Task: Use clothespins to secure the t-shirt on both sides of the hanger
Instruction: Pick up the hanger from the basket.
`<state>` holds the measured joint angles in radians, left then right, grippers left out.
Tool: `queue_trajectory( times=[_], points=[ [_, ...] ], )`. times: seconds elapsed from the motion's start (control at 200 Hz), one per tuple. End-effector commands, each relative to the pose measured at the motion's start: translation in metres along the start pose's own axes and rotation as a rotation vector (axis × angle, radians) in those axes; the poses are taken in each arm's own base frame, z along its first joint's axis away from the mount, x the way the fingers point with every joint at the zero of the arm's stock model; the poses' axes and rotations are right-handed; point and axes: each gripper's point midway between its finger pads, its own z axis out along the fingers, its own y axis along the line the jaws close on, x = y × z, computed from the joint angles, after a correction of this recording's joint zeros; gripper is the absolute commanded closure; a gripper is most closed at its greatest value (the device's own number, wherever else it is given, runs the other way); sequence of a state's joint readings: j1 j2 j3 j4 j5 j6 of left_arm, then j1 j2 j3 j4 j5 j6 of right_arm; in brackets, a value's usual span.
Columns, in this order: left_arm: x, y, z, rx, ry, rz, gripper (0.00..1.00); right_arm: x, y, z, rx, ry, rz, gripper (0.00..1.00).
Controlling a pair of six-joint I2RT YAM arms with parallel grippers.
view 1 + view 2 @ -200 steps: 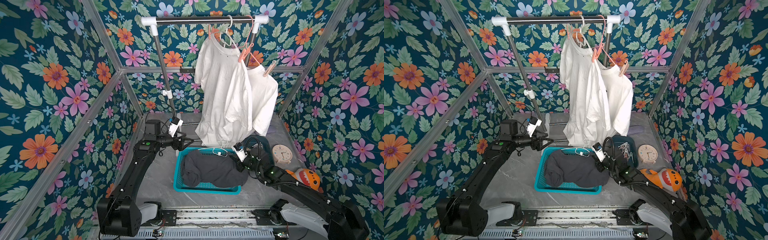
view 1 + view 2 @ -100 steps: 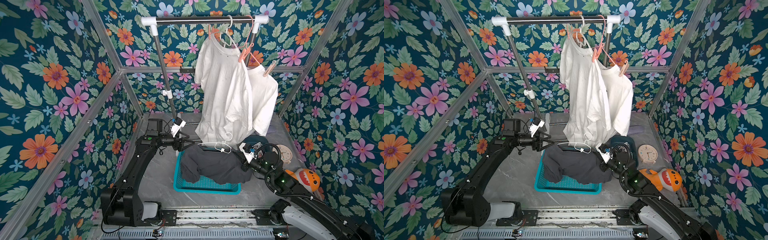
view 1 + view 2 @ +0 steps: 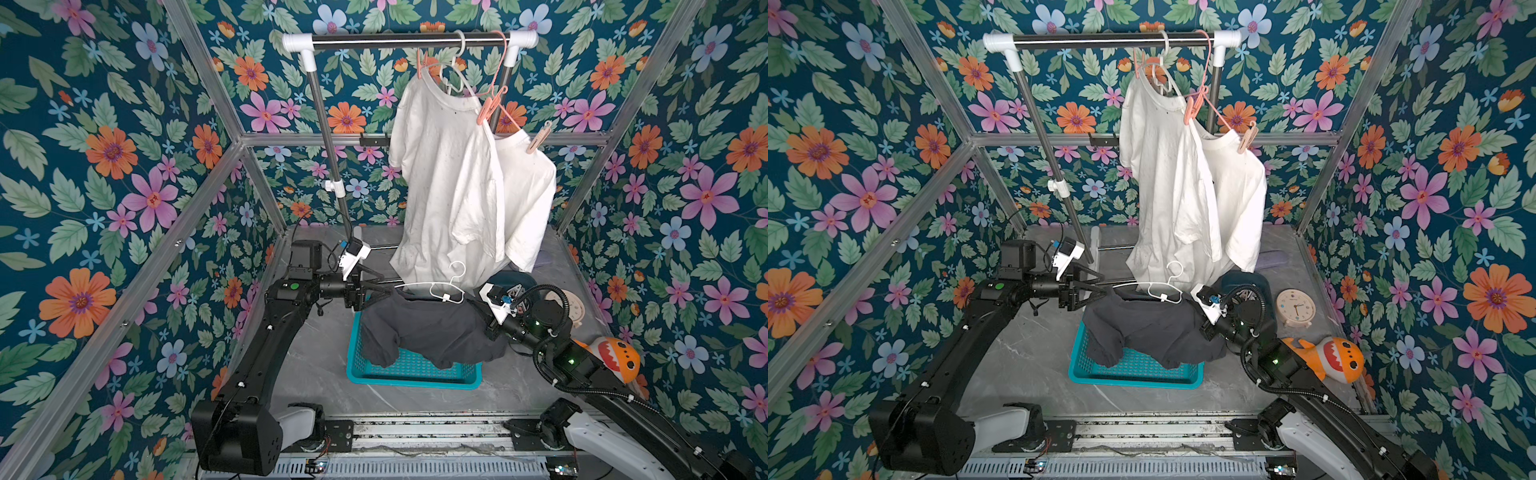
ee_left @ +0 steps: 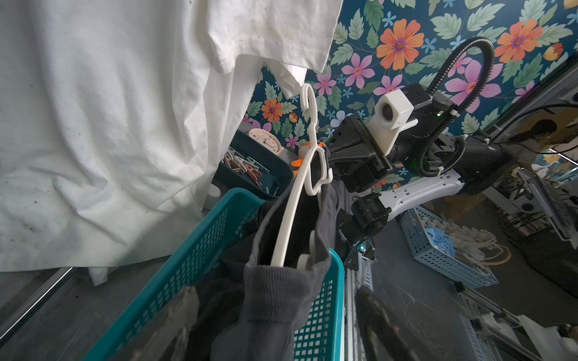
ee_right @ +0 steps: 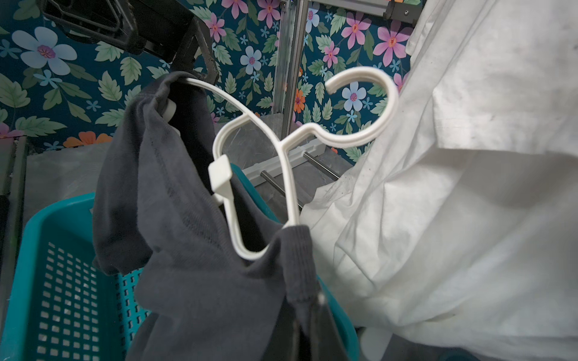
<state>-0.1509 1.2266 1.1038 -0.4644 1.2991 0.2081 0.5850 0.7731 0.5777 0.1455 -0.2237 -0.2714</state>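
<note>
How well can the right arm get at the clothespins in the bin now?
Probably not yet: the right gripper is shut on the dark t-shirt. The clothespins lie close by that arm, but it must release first.

The dark t-shirt (image 3: 428, 328) and white hanger (image 3: 446, 296) now higher above teal basket (image 3: 411, 380).

Three shirts (image 3: 444, 174) — three hangers (image 3: 446, 286)

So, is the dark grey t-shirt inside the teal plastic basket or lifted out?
Only partly lifted out: the t-shirt has the white plastic hanger in its neck, with much of its body still drooping into the basket.
</note>
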Motion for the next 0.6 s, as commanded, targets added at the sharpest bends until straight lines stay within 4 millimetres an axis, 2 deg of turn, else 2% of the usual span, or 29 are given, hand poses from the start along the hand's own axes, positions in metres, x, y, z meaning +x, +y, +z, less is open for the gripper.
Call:
queue_trajectory(
  times=[0.0, 0.225, 0.415, 0.595],
  points=[
    [-0.011, -0.007, -0.001, 0.066, -0.033, 0.014, 0.19, -0.023, -0.007, -0.005, 0.030, -0.069, -0.057, 1.00],
    [-0.005, -0.007, 0.009, 0.096, 0.012, 0.003, 0.26, -0.030, -0.001, -0.003, -0.014, -0.064, -0.070, 1.00],
    [0.000, -0.012, 0.012, 0.112, 0.025, -0.009, 0.25, -0.032, -0.007, 0.004, 0.011, -0.068, -0.093, 1.00],
    [0.007, -0.009, 0.017, 0.110, 0.053, -0.032, 0.30, -0.036, -0.013, 0.009, 0.029, -0.068, -0.116, 1.00]
  ],
)
